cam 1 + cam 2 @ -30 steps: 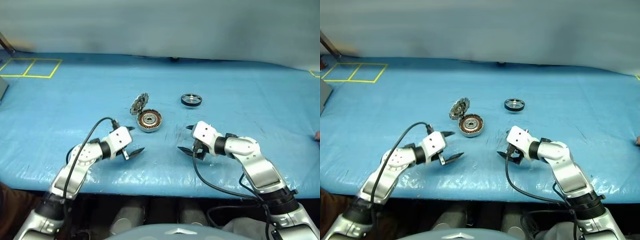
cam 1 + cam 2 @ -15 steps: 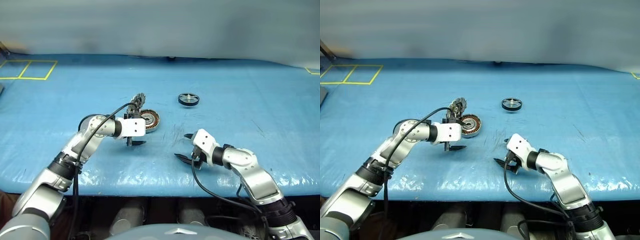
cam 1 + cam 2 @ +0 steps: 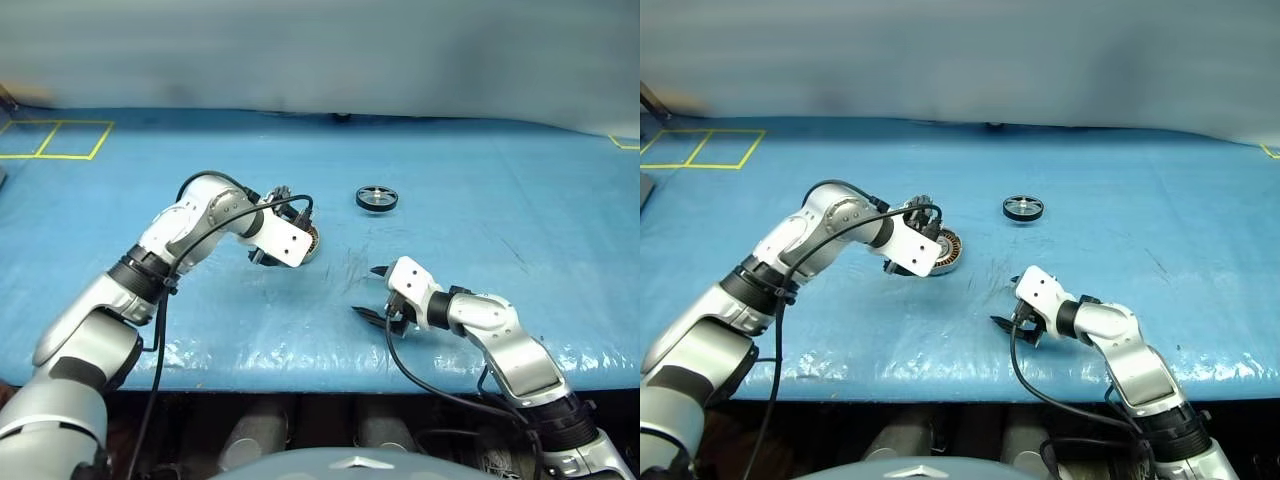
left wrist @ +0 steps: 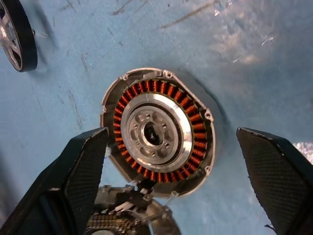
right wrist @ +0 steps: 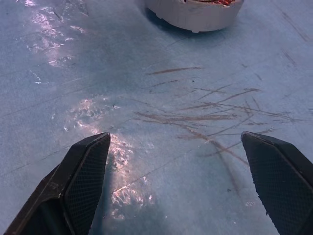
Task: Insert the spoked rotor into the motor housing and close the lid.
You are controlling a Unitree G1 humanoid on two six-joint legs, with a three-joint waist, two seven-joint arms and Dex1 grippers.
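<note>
Scratched blue table cover (image 3: 470,215); yellow tape squares (image 3: 50,138)

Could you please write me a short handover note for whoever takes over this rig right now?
Left gripper: jaws open, empty, poised over the motor housing.
Right gripper: jaws open, empty, low over the blue table cover.
Lid: beside the housing, which is uncovered.
Spoked rotor: lying on the cover, apart from the housing, beyond the right gripper.
Done: nothing yet.
Left: pick up the rotor, seat it in the housing, close the lid.
</note>
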